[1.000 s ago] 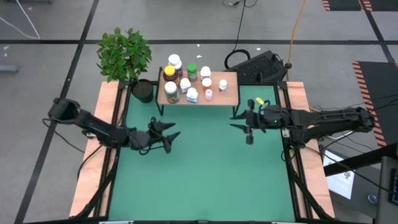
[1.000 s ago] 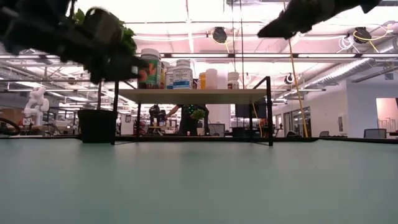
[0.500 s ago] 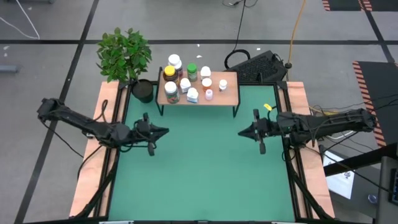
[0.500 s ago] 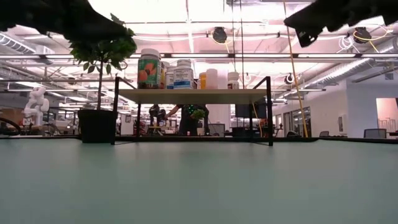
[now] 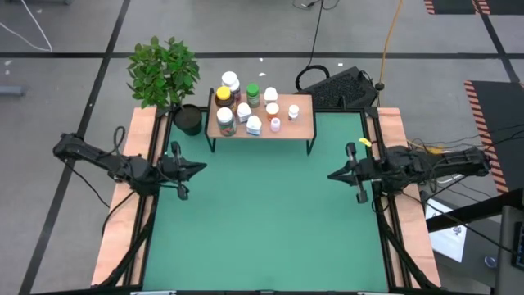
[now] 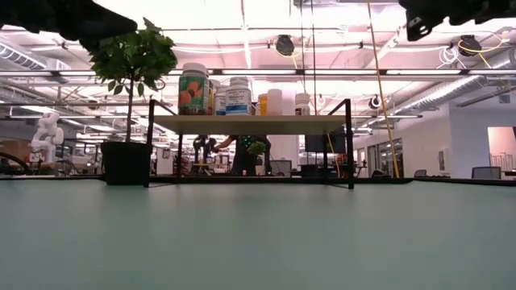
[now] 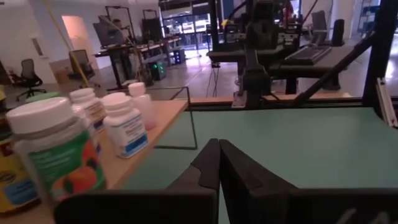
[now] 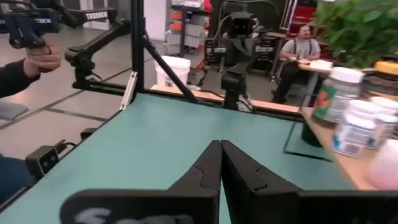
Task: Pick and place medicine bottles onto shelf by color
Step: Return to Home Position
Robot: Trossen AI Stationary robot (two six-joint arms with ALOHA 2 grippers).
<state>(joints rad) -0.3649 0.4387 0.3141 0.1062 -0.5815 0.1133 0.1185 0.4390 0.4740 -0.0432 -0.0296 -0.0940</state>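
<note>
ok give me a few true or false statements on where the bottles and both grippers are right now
1. All the medicine bottles stand on the shelf, none on the green table. True.
2. The left gripper holds a bottle. False: it is shut on nothing, near the table's left side.
3. The right gripper is shut and empty. True.
4. The plant pot sits on the shelf. False: it stands beside the shelf's left end.
5. The yellow-capped bottle is at the shelf's right end. False: it is at the left end.
</note>
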